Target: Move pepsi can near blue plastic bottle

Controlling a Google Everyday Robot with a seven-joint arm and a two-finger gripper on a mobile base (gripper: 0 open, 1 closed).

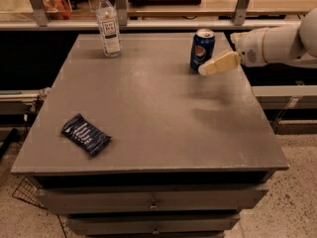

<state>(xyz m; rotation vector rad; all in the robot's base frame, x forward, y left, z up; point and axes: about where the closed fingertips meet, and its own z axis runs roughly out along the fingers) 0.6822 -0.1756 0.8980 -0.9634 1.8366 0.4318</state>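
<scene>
One pepsi can (202,49), a dark blue metal cylinder with a silver top, stands upright at the far right of the matte grey table (163,118). One blue plastic bottle (108,25), clear with a white cap and label, stands upright far left, well apart from the can. One flat crinkly blue snack packet (85,134) lies front left. The one smooth beige gripper (220,63) reaches in from the right, just beside the can. It is open.

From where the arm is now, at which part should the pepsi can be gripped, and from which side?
Probably mid-height on its round wall, coming from the right of the camera view. The pepsi can stands upright on the table, so its sides are straight there, and the gripper sits close beside its lower right side.
</scene>
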